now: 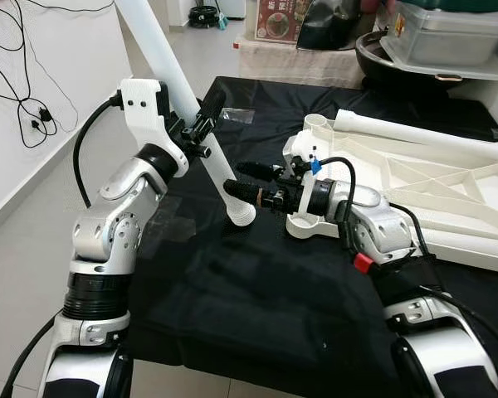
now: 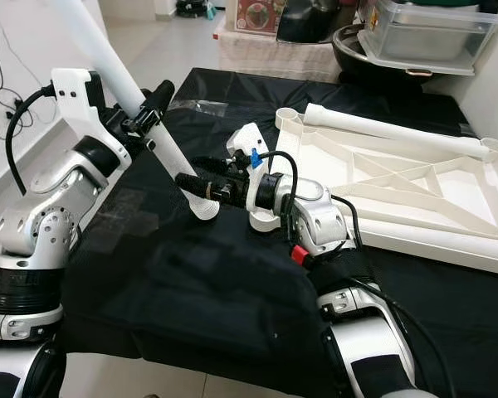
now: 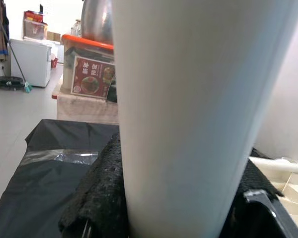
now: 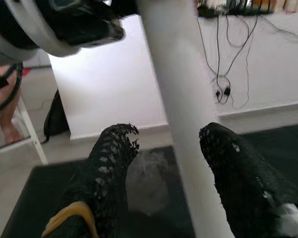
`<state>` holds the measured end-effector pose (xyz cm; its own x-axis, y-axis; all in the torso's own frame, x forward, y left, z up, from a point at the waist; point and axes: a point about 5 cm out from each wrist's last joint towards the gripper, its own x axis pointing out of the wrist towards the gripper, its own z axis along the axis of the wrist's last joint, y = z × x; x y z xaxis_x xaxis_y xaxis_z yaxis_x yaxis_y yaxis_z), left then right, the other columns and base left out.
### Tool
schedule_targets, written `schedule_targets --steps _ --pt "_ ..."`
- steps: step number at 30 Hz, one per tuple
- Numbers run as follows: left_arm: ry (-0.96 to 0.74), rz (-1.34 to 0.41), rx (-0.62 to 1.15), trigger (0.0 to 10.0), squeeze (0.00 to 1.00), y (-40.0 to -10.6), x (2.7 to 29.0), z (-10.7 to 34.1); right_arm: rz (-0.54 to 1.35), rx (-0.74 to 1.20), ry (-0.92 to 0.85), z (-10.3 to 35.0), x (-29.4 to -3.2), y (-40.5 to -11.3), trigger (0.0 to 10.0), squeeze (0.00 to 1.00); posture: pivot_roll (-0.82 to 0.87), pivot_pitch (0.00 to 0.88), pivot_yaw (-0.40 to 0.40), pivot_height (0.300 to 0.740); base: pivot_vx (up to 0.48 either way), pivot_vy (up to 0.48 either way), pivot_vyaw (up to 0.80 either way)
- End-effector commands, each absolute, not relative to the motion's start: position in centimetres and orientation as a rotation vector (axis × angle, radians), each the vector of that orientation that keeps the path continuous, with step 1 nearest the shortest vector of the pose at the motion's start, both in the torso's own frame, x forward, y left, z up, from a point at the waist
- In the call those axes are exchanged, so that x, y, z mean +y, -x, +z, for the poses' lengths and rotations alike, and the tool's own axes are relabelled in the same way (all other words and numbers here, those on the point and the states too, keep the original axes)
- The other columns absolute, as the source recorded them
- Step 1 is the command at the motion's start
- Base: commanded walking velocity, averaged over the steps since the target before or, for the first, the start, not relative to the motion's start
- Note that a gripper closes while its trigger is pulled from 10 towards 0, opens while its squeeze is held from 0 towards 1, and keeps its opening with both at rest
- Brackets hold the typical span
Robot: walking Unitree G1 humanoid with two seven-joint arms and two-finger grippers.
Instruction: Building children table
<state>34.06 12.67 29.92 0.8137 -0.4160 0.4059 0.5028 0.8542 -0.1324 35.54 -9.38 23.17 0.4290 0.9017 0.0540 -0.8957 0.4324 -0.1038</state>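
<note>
On cloth (image 1: 257,290): L hand (image 1: 201,124) grips leg (image 1: 191,116) (tilted).

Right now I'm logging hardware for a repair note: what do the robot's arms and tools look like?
Both arms are silver with black joint rings and white wrist housings. The left tool and right tool have long black fingers with textured mesh-like pads. Black cables loop along each arm; the right forearm bears a red button and a blue tag.

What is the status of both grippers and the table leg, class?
Left gripper shut on white leg, tilted. Right gripper open just short of leg's lower end. Table frame upside down beside it. Nothing in the way.
</note>
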Motion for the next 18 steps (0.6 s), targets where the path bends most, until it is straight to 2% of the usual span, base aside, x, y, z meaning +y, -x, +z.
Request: schedule_targets --steps 1,9,18 --pt "0.246 -0.494 -0.4 0.0 0.0 -34.1 12.7 30.8 1.128 -0.126 0.08 23.3 -8.9 -35.5 10.0 0.0 0.09 0.072 -0.014 0.74 0.0 0.0 0.0" --pt "0.243 -0.491 -0.38 0.0 0.0 -35.1 12.1 31.7 1.052 -0.209 0.127 23.0 -6.5 -35.8 10.0 0.0 0.09 0.073 -0.015 0.74 0.0 0.0 0.0" --pt "0.235 -0.51 -0.359 0.0 0.0 -35.1 11.3 31.3 0.952 -0.225 0.134 23.3 -6.5 -36.8 10.0 0.0 0.09 0.075 -0.019 0.74 0.0 0.0 0.0"
